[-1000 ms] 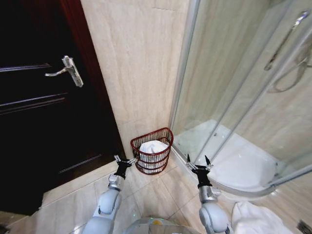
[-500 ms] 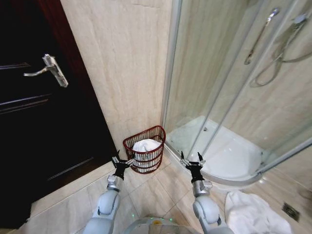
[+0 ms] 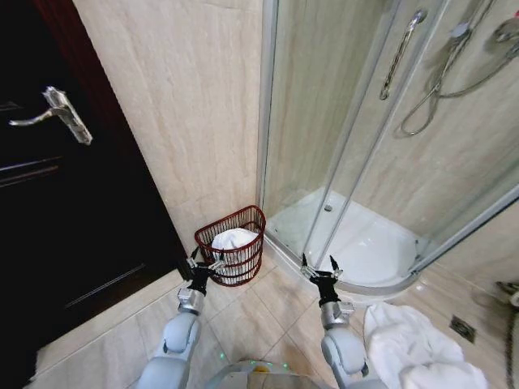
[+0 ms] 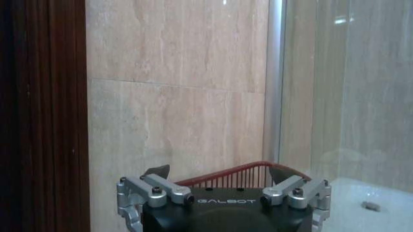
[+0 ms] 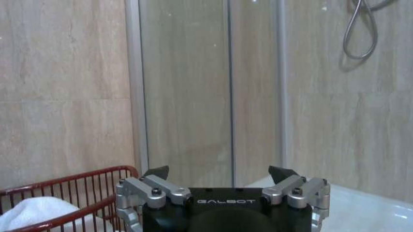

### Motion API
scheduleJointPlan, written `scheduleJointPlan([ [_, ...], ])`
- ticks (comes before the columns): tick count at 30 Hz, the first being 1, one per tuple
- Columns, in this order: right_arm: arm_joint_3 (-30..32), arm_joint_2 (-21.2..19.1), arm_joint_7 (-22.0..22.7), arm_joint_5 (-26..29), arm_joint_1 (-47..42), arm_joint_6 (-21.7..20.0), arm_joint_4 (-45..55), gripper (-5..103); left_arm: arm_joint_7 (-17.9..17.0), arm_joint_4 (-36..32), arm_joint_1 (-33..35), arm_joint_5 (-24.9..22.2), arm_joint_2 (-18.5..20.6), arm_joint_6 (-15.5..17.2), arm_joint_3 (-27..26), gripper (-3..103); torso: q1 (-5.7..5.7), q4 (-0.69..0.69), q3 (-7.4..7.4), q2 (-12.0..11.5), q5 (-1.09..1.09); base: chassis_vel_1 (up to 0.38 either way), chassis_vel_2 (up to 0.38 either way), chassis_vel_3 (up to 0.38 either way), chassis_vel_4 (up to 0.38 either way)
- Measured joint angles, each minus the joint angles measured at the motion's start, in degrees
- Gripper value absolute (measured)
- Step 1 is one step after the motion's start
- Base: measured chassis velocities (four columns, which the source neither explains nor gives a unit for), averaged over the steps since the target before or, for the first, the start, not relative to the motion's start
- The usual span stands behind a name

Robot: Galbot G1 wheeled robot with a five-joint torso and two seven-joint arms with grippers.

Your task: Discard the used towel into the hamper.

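**A:** What is shown from the head camera?

**B:** A tiled bathroom corner is seen from above. The hamper (image 3: 232, 256), a small dark red wire basket, is set on the floor against the beige wall, just beside the metal frame of a glass shower enclosure (image 3: 357, 154). From the robot's base at the bottom centre, it is found at about eleven o'clock. A white towel (image 3: 233, 239) is seen bundled inside it, reaching about rim height.

**A:** And the grippers?

**B:** Both are held low in front of the robot, and nothing is gripped by either. The left gripper (image 3: 203, 267) is placed just beside the hamper, on its near side, with its fingers spread apart. The right gripper (image 3: 321, 268) is held at about one o'clock, near the curved lip of the shower tray (image 3: 369, 251), with its fingers also spread. In the left wrist view the hamper's rim (image 4: 242, 171) is seen just beyond the parted fingertips.

**A:** How far along is the task judged to be?

**B:** One towel is already lying in the hamper, so that part appears done. A second white towel (image 3: 401, 340) is seen crumpled on the floor at two to three o'clock, well apart from the hamper. Whether it must also be discarded cannot be told; if so, it is left to be collected.

**A:** Anything else?

**B:** A dark wooden door (image 3: 49, 203) with a metal lever handle (image 3: 53, 113) is seen at nine to ten o'clock.
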Motion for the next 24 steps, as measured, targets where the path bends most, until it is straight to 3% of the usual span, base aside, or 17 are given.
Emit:
scheduleJointPlan([
  [7,0.2,-0.4,-0.4,-0.1,-1.0,3.7,-2.2,100,0.1,0.7,0.1,0.5,-0.6,-1.5,0.2,100,0.02,-0.01,0.05,0.1,0.02,0.020,-0.017,-0.017,0.010],
  [24,-0.1,-0.9,-0.4,-0.5,-3.7,5.2,-1.4,100,-0.5,-1.0,1.2,3.6,-1.0,-1.7,0.3,100,0.07,0.00,0.12,0.2,0.00,0.085,-0.080,-0.091,0.088],
])
